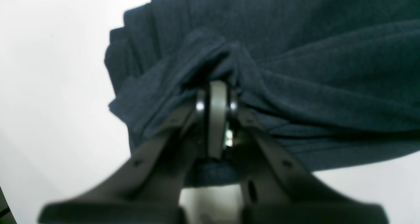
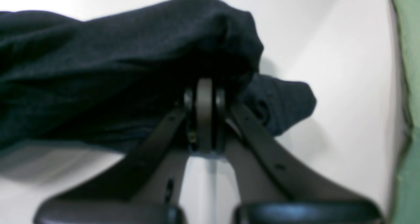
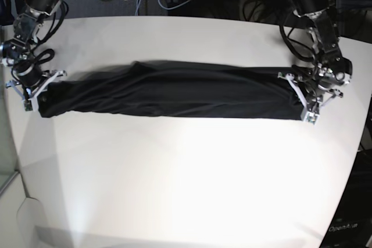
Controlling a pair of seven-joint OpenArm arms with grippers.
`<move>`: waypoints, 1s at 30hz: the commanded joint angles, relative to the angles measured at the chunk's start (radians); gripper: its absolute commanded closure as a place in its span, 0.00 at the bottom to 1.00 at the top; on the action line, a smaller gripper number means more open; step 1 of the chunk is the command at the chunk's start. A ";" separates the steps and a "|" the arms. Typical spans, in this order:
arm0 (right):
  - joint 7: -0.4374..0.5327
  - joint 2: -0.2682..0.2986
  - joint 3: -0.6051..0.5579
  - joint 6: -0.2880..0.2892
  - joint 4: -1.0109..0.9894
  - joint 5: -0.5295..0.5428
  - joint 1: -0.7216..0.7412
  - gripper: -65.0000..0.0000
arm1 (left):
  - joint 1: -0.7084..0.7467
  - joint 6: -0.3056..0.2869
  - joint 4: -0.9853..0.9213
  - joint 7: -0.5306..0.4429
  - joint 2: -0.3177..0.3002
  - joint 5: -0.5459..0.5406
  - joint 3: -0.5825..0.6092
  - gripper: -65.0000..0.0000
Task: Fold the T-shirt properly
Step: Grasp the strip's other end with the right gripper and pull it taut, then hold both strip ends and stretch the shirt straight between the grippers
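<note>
Two claws of mine clamped tight, my left claw [image 3: 303, 101] pinching one end of the T-shirt [image 3: 168, 94], my right claw [image 3: 36, 92] the other, garment stretched long across the white counter [image 3: 186, 178], fingertips buried in bunched fabric

The base view looks down from high above the far edge of the white surface [image 3: 186, 190], wide enough to take in both arms and the whole black T-shirt [image 3: 168, 94] stretched from nine o'clock to three o'clock. The left wrist view sits just behind the left pincer [image 1: 215, 89], facing along it, very near and blurred, with cloth filling twelve to three o'clock. The right wrist view rides likewise behind the right pincer [image 2: 205, 86], cloth at nine to twelve o'clock. Each wrist view shares one shirt end with the base view: left pincer [image 3: 305, 100], right pincer [image 3: 36, 94].
</note>
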 commanded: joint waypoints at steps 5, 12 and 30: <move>-0.037 -0.007 0.034 -0.012 0.183 -0.034 -0.052 0.96 | 0.006 -0.011 -0.002 0.050 -0.001 0.023 -0.002 0.98; -0.038 -0.021 0.050 -0.012 0.321 -0.030 -0.092 0.64 | 0.006 -0.011 -0.002 0.050 -0.001 0.022 -0.001 0.98; -0.210 -0.118 0.228 -0.012 0.241 0.045 -0.026 0.10 | 0.006 -0.011 -0.002 0.052 -0.001 0.030 -0.001 0.98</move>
